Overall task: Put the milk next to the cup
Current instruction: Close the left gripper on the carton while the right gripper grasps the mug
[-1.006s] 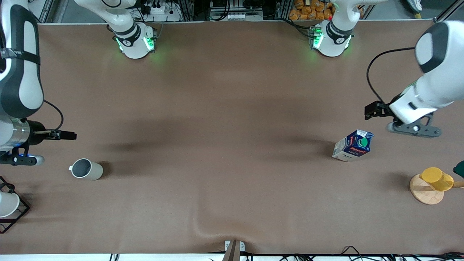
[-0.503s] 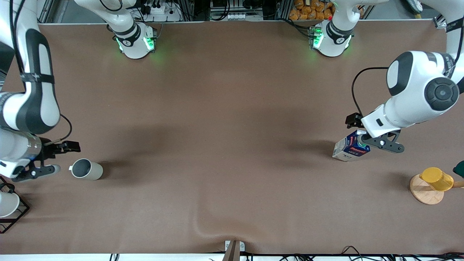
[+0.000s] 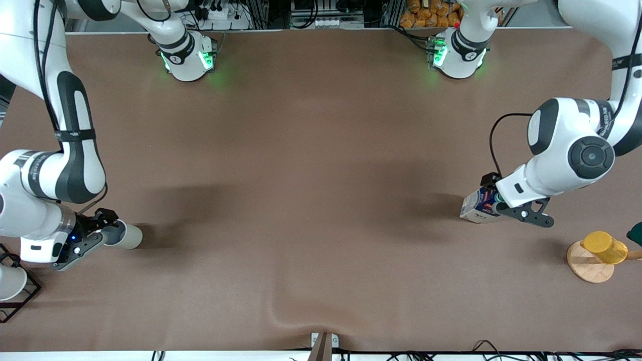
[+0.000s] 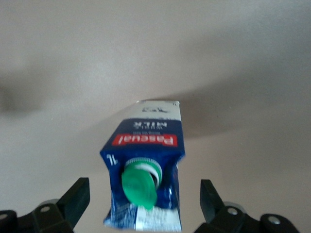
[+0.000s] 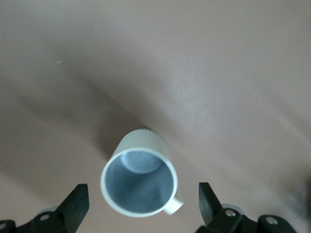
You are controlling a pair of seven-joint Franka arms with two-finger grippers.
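My left gripper [image 3: 501,206] hanging over milk carton [image 3: 479,205], fingers [image 4: 75,199] spread wide either side, not touching; green cap [image 4: 140,184] between them. Carton standing on brown table [image 3: 321,200] toward left arm's end. Nearer front camera than carton: yellow cup [image 3: 604,247] sitting on round wooden stand [image 3: 588,265].

My right gripper [image 3: 98,233] hanging over grey-beige mug [image 3: 128,236] toward right arm's end, fingers [image 5: 75,204] apart, flanking rim, clear of it. Mug upright, well apart from carton. White cup [image 3: 10,282] in black wire rack [image 3: 22,298] near mug, at table edge.
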